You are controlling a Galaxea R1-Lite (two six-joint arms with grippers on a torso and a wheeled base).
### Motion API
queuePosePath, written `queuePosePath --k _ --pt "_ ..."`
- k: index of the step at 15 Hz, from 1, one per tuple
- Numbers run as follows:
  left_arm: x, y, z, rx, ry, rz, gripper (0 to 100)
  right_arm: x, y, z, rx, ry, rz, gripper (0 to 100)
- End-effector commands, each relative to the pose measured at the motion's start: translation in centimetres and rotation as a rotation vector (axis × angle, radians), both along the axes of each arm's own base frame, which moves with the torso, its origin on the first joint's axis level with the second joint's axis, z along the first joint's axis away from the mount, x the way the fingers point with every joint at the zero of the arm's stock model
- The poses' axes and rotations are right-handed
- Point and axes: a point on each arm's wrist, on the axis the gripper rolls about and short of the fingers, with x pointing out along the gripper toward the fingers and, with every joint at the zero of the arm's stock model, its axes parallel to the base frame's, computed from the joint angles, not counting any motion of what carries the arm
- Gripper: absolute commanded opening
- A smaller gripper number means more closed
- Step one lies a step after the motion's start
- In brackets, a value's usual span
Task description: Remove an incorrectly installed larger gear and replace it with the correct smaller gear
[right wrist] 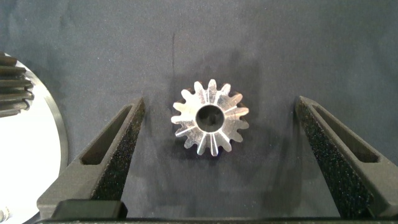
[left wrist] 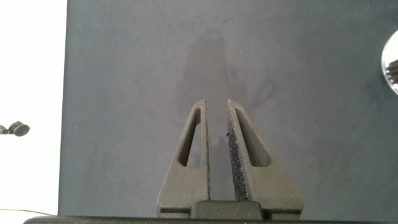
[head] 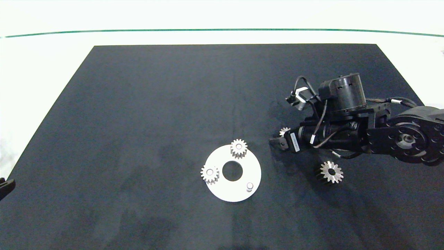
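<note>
The smaller gear (right wrist: 210, 118), silver and star-like, lies flat on the black mat between the fingers of my right gripper (right wrist: 221, 102), which is open and not touching it. From above, this smaller gear (head: 284, 131) peeks out beside the right gripper (head: 281, 136), right of the white disc (head: 239, 194). The larger gear (head: 331, 172) lies loose on the mat, nearer the front edge than the right arm. My left gripper (left wrist: 217, 103) is shut on nothing, parked at the mat's left edge (head: 4, 187).
The white disc holds two blunt-toothed gears (head: 238, 148) (head: 210, 174) on pegs, a bare peg (head: 249, 186) and a central hole. Its edge (right wrist: 31, 149) shows in the right wrist view. The black mat (head: 138, 104) lies on a white table.
</note>
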Motion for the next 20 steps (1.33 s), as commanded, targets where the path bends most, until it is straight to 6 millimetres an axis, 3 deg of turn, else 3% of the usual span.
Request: queuePosePath --k 1,20 --pt "0.01 0.0 0.0 0.001 0.001 0.001 16 0.22 0.11 -0.11 -0.003 0.001 0.001 96" --pt "0.01 0.01 0.0 0.001 0.001 0.002 16 0.14 0.33 -0.13 -0.038 -0.01 0.011 58"
